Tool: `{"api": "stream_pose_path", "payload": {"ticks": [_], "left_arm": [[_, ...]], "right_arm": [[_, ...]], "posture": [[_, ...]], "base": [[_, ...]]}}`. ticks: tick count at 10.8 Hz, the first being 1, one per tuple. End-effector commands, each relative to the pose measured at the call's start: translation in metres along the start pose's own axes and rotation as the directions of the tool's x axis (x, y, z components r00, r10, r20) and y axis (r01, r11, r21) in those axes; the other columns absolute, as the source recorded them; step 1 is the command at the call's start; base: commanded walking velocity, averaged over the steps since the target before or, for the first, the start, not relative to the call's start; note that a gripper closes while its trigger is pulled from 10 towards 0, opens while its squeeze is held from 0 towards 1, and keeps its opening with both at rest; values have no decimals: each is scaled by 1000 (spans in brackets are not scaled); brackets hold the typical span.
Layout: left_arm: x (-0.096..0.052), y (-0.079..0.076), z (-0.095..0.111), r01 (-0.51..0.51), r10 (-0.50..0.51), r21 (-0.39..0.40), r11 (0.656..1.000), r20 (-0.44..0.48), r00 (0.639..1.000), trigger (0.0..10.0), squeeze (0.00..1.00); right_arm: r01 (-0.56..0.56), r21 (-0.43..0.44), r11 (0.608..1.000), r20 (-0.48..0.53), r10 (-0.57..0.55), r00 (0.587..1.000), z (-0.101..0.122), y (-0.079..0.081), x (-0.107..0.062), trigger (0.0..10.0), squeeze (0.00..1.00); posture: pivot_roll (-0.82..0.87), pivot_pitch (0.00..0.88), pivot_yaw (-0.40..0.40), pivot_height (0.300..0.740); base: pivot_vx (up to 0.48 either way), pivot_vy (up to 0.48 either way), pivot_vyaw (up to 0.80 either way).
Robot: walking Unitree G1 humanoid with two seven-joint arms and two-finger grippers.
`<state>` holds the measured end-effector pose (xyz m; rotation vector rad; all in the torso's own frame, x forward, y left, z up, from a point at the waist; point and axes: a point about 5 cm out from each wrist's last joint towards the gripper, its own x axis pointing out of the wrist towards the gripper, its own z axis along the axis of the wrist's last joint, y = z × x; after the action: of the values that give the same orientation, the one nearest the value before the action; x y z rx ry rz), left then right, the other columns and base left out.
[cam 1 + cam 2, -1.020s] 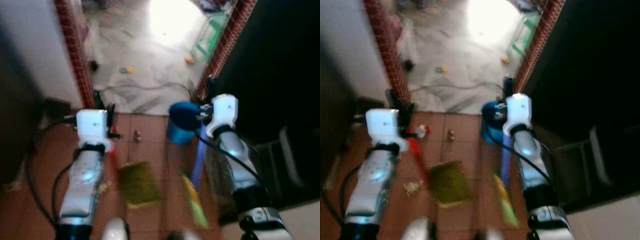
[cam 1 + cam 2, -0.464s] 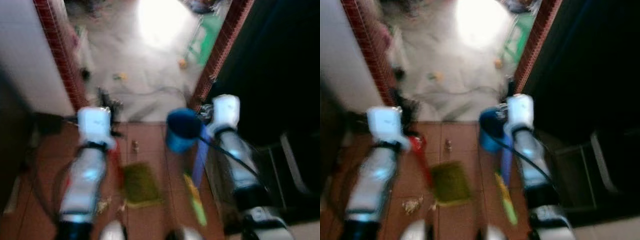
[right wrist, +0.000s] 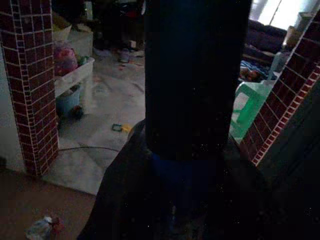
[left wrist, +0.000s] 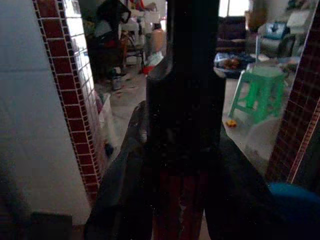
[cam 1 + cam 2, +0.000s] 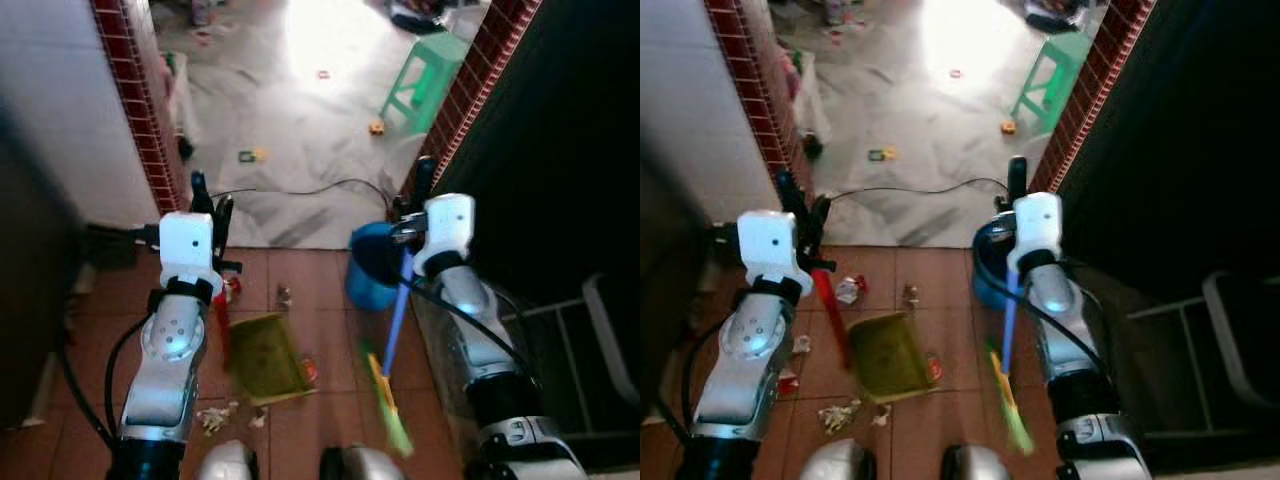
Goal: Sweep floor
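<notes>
Since a second ago the camera has steadied and tipped up, so more of the pale room beyond the doorway shows; the dustpan sits much as it did between the arms. On the left, the left gripper (image 5: 800, 215) has its jaws closed on the dustpan's red handle (image 5: 829, 310), and the yellow-green dustpan (image 5: 885, 356) rests on the terracotta tile floor (image 5: 930, 420) with paper scraps (image 5: 838, 415) beside it. A blue bucket (image 5: 372, 268) stands near the brick doorpost. On the right, the right gripper (image 5: 1017, 186) has its jaws clamped on the blue broom handle (image 5: 1008, 320), its green-yellow bristles (image 5: 1011, 410) low over the floor. A green stool (image 5: 425, 85) stands farther off.
</notes>
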<state>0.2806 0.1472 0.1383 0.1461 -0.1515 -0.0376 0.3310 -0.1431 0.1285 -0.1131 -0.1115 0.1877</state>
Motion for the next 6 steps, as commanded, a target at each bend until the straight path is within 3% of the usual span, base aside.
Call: {"api": "stream_pose_path", "payload": {"ticks": [1,3,6], "left_arm": [[5,0,13,-1,-2,42,999,70,998,10000,0],[9,1,9,11,-18,94,996,73,997,10000,0],[10,1,9,9,-18,106,994,78,997,10000,0]], "right_arm": [[17,-12,1000,39,-16,999,8,-8,0,10000,0],[31,-27,999,46,-29,999,9,-9,1,10000,0],[35,-29,999,47,-34,998,9,-10,1,10000,0]], "posture": [[63,85,-93,740],[59,91,-92,740],[59,91,-92,740]], "base": [[0,0,0],[0,0,0],[0,0,0]]}}
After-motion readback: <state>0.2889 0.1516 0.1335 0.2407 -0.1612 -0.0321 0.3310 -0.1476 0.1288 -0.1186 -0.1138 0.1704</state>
